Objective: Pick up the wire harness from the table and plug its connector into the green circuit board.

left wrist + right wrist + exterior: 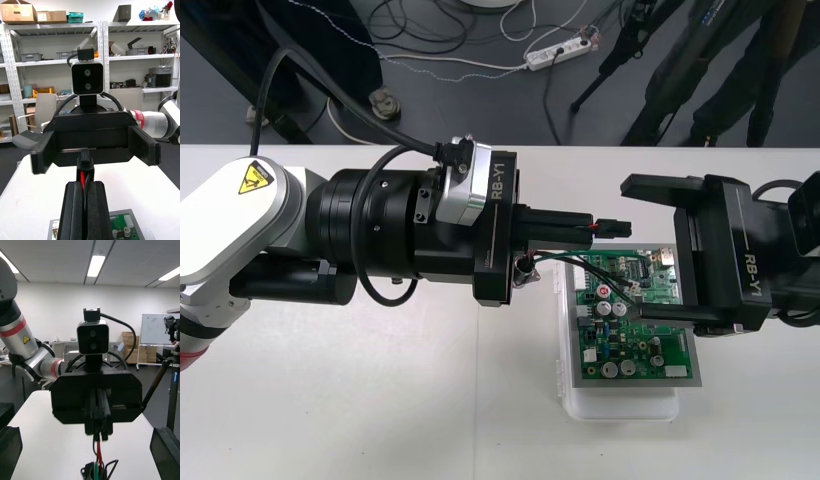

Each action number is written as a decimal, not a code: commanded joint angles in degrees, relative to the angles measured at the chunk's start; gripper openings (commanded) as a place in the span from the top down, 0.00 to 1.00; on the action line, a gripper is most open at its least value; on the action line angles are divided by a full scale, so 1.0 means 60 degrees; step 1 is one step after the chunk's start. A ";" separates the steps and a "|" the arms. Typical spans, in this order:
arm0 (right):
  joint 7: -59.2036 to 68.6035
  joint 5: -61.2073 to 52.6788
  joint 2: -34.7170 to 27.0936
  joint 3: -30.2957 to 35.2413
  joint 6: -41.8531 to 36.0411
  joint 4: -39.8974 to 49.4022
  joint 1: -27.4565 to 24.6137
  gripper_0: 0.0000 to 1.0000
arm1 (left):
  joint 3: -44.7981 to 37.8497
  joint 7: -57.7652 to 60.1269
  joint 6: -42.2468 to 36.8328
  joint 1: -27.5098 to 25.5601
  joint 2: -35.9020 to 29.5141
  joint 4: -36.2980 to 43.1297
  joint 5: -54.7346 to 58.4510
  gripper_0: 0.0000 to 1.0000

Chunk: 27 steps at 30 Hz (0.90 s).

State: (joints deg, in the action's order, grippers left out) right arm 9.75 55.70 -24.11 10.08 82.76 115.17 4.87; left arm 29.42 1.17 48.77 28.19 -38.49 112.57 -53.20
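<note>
My left gripper (590,228) reaches in level over the table, shut on the wire harness. The harness's small black plug (613,227) sticks out past the fingertips toward my right gripper (658,250). Its green and black wires (575,260) hang below, down to the round metal socket (526,268). The right gripper is open, its fingers (165,453) wide apart, facing the plug over the green circuit board (635,325) on its white base (620,405). In the left wrist view the plug (85,163) sits just past my shut fingertips, with the red wire between the fingers (73,210).
The pale table (380,400) lies open in front of and to the left of the board. Cables and a power strip (558,52) lie on the dark floor beyond the table's far edge.
</note>
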 commanded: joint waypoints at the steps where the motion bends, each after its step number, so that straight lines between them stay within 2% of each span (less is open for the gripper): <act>1: 0.0016 -0.0143 -0.0655 0.0518 0.0459 -0.0313 -0.0123 0.00 | 0.0106 -0.0196 -0.0261 0.0429 -0.0044 -0.0011 0.0253 1.00; 7: 0.0030 0.0003 -0.1446 0.0899 0.0855 -0.0606 -0.0548 0.00 | 0.0106 -0.0284 -0.0261 0.0268 -0.0308 -0.0026 0.0458 1.00; 15: 0.0162 0.1614 -0.2207 0.2114 0.1206 -0.0621 -0.0856 0.00 | -0.0040 -0.0459 -0.0027 0.0019 -0.0630 -0.0041 0.0721 1.00; 19: 0.0206 0.2757 -0.2647 0.2525 0.1206 -0.0855 -0.0856 0.00 | -0.0377 -0.0489 0.0603 -0.0098 -0.0601 -0.0378 0.0751 1.00; 27: 0.0133 0.4031 -0.3438 0.2539 0.1206 -0.0987 -0.0988 0.00 | -0.0802 -0.0752 0.1775 -0.0142 -0.0513 -0.1183 0.0941 1.00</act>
State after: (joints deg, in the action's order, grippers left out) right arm 9.80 77.62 -40.98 23.62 89.59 108.97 0.26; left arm 27.31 1.15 53.26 28.05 -40.91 106.32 -48.92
